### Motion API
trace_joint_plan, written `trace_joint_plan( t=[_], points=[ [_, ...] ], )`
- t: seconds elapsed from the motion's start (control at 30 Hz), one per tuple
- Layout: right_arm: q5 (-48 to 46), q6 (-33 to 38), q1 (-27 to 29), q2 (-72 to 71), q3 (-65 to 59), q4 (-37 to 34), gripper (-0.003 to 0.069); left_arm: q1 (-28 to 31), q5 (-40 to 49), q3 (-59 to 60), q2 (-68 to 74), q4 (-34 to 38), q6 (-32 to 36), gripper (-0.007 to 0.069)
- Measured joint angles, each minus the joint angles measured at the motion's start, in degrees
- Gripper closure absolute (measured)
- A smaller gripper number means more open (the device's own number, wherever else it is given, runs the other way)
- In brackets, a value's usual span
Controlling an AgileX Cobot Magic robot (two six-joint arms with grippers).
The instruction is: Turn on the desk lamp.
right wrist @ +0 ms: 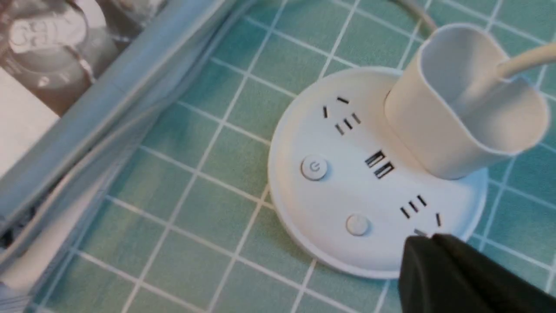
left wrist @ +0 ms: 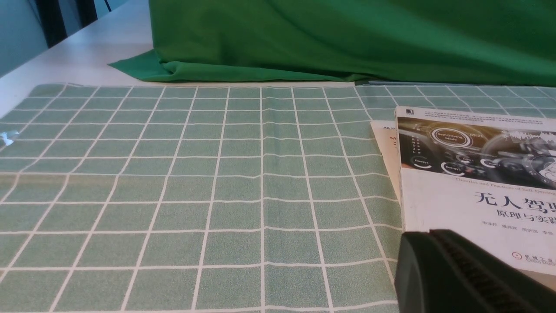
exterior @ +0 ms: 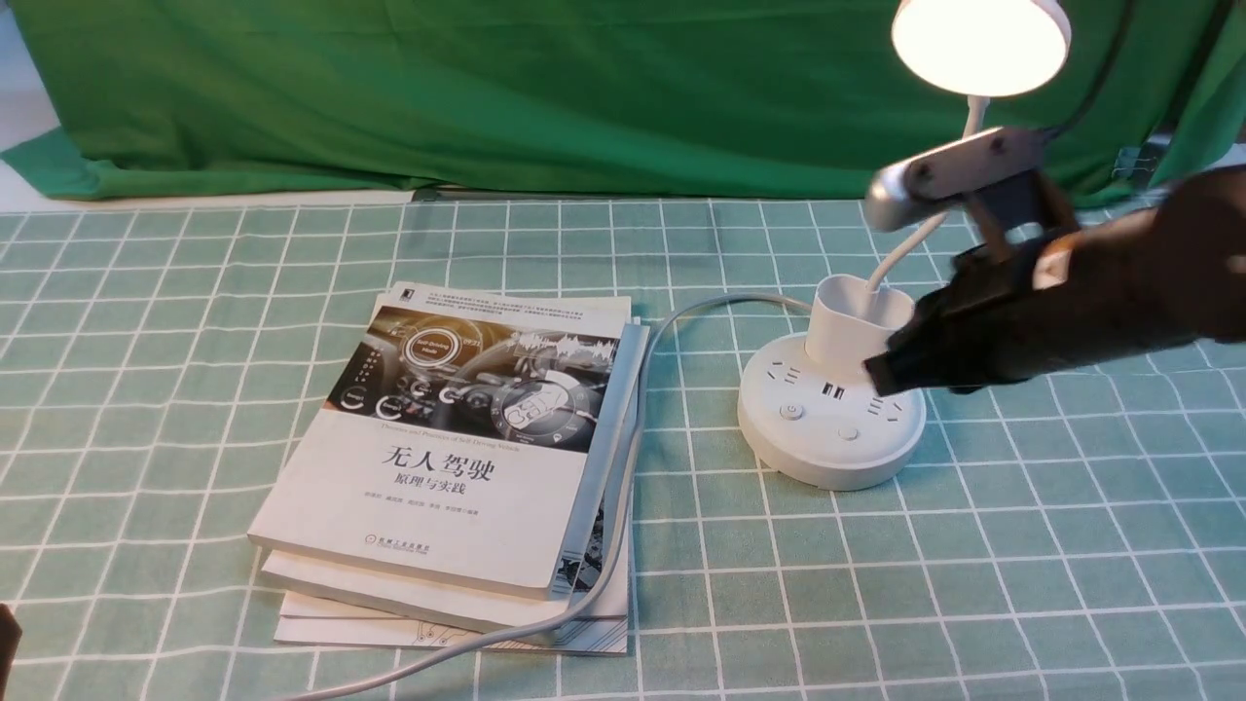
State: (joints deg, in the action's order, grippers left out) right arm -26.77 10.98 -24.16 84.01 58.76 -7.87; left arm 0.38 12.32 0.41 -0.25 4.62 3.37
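Note:
The white desk lamp stands right of centre; its round disc head [exterior: 978, 41] glows lit at the top. Its puck base [exterior: 827, 428] bears sockets, a power button [exterior: 790, 412] and a plain button [exterior: 849, 434]. The cup-shaped holder [exterior: 857, 321] sits on the base. My right gripper [exterior: 881, 375] is shut and empty, hovering over the base's right side, apart from both buttons. In the right wrist view the base [right wrist: 347, 187], plain button [right wrist: 357, 224] and right gripper [right wrist: 423, 243] show. My left gripper [left wrist: 428, 237] is shut and empty, raised at the front left.
A stack of books [exterior: 467, 458] lies left of the lamp; it also shows in the left wrist view [left wrist: 473, 182]. The lamp's grey cable [exterior: 623, 467] runs over the books' right edge to the front. A green cloth backdrop [exterior: 487, 88] hangs behind the checked tablecloth.

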Motion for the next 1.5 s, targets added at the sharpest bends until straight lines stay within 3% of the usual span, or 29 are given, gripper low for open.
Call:
trace_joint_plan(
  t=[0.17,0.33,0.67,0.87,1.5],
  points=[
    [1.3,-1.8,0.0,-16.1,-12.0,0.0,0.0621,0.0,0.0,0.0,0.0,0.0,0.0,0.0603],
    [11.2,-2.1,0.0,-36.7,-25.7,0.1,0.0616,0.0,0.0,0.0,0.0,0.0,0.0,0.0603],
    [18.1,-1.5,0.0,-68.4,-38.3,0.1,0.0599,0.0,0.0,0.0,0.0,0.0,0.0,0.0603],
    [16.0,-0.9,0.0,-74.9,-40.4,0.1,0.0573,0.0,0.0,0.0,0.0,0.0,0.0,0.0603],
    [17.7,-2.1,0.4,-75.2,-45.0,1.4,0.0521,0.0,0.0,0.0,0.0,0.0,0.0,0.0603]
  ],
)
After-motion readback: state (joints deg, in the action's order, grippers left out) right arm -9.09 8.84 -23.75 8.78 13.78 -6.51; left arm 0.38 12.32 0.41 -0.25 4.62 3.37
